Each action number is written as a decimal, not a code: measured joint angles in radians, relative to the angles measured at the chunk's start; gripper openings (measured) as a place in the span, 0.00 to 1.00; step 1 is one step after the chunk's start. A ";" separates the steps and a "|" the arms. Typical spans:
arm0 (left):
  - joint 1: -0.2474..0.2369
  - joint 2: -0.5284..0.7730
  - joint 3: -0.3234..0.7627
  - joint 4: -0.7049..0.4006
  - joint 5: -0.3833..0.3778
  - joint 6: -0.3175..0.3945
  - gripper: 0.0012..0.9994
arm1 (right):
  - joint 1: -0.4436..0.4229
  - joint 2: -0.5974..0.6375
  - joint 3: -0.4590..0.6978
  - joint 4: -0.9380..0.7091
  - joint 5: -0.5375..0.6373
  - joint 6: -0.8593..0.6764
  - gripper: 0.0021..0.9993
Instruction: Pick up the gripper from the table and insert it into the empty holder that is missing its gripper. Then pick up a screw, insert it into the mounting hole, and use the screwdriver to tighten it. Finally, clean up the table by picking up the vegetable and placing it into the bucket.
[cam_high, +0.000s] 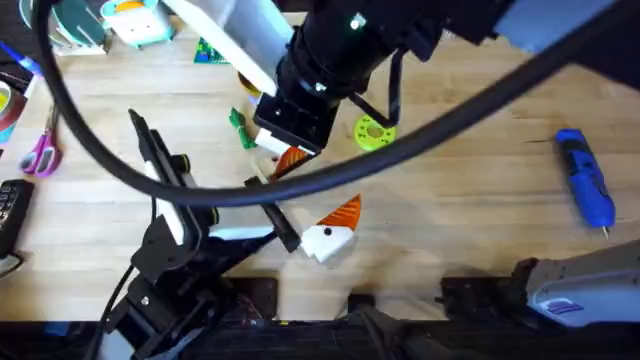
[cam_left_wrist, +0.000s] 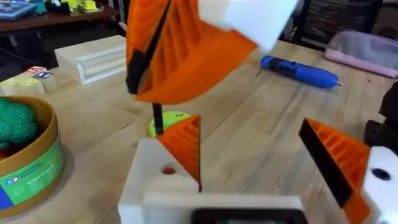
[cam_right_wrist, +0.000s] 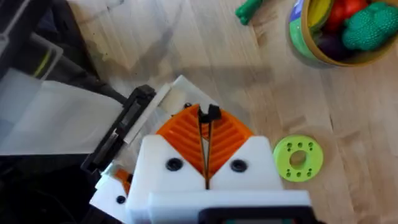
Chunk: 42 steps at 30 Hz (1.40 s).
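My left gripper is open. Its off-white holder carries the orange ribbed gripper, and a small mounting hole shows in the block. Directly above it hangs my right gripper, shut on a thin black screw that points down at the holder. The blue screwdriver lies on the table at the right. The dark green vegetable lies on the table close to the yellow-olive bucket of toy vegetables.
A lime green disc lies just right of the grippers. Pink-handled scissors rest at the left edge. A pale wooden block stands behind the bucket. The right arm reaches across the middle, close under the overhead camera.
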 joint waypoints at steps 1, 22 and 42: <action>0.000 0.000 0.000 0.000 0.000 0.000 0.99 | 0.001 0.000 0.000 -0.001 0.000 0.000 0.00; 0.000 0.001 0.000 0.000 0.000 -0.003 0.99 | 0.026 0.043 0.002 -0.017 -0.001 0.031 0.00; 0.000 0.001 0.000 -0.001 0.003 -0.001 0.99 | 0.035 0.043 -0.009 -0.018 -0.003 0.046 0.00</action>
